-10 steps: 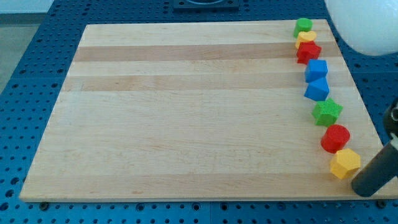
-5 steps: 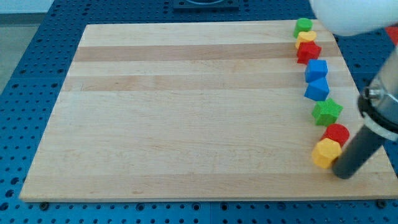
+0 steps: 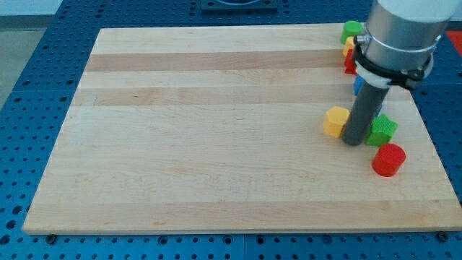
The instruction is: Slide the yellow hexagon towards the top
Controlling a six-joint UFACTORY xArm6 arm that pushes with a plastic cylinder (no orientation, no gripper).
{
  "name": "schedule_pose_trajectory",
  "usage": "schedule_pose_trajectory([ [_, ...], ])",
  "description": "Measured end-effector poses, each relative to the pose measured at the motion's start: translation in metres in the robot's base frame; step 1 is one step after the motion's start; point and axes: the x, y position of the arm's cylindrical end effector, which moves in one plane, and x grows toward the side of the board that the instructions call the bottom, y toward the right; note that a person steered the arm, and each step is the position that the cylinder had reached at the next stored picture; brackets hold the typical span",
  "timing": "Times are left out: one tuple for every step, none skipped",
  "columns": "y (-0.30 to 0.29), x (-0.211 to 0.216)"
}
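The yellow hexagon (image 3: 335,120) lies on the wooden board (image 3: 216,130), right of centre. My tip (image 3: 352,141) rests on the board touching the hexagon's right side, just below it. A green block (image 3: 380,131) sits right of the rod, close against it. A red cylinder (image 3: 388,159) lies below the green block. The arm hides most of the column of blocks along the right edge.
At the top right a green block (image 3: 351,29) shows, with slivers of a yellow block (image 3: 349,43), a red block (image 3: 349,63) and a blue block (image 3: 357,85) beside the arm. The arm's wide body (image 3: 397,36) covers the board's top right corner.
My tip has swept up and to the left, pushing the yellow hexagon from the bottom right, out of the column of blocks, toward the middle right. The red cylinder has stayed about where it was.
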Motion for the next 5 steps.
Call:
schedule_pose_trajectory([
  [-0.008, -0.022],
  [-0.028, -0.043],
  [-0.056, -0.062],
  [-0.077, -0.085],
  [-0.095, -0.112],
])
